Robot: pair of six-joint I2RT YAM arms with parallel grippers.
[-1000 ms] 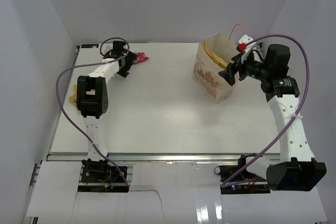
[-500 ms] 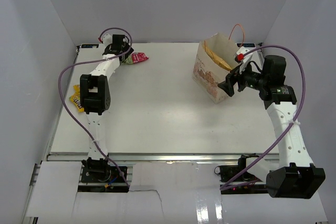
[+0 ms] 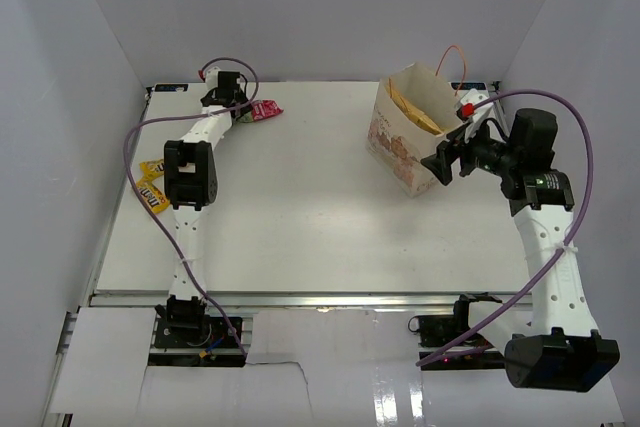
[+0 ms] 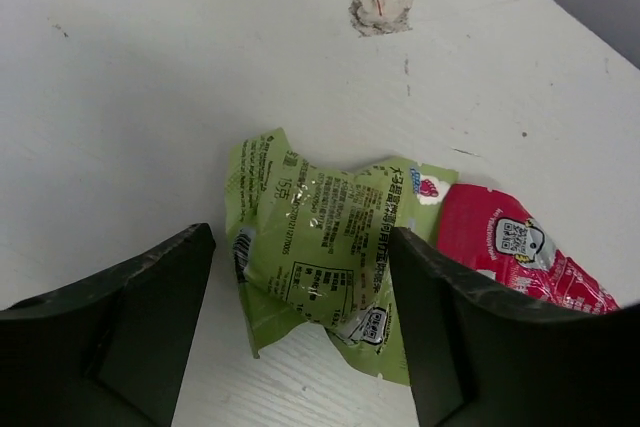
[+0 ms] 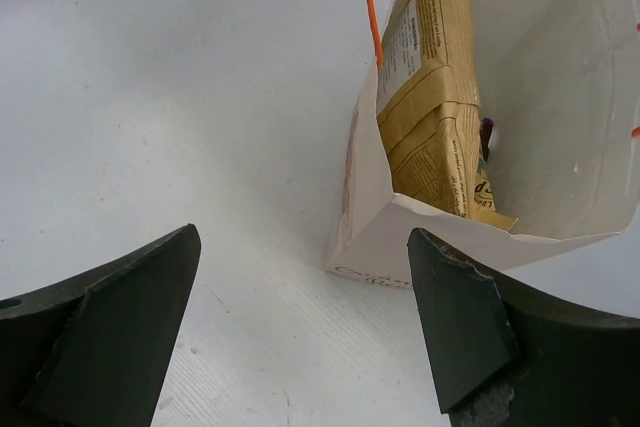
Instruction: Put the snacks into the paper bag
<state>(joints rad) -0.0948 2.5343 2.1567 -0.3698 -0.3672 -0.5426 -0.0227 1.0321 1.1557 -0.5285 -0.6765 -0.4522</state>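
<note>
Top external view: the left gripper (image 3: 232, 99) reaches the far left corner of the table (image 3: 300, 227). The paper bag (image 3: 398, 147) stands upright at far right, with a tan chip bag (image 3: 412, 112) inside. Left wrist view: the spread jaws straddle a green packet (image 4: 320, 257) lying flat, a pink-red packet (image 4: 515, 247) against its right side. The right gripper (image 5: 300, 237), jaws wide and empty, hovers just beside the bag's open mouth. Yellow packets (image 3: 150, 195) lie near the table's left edge.
</note>
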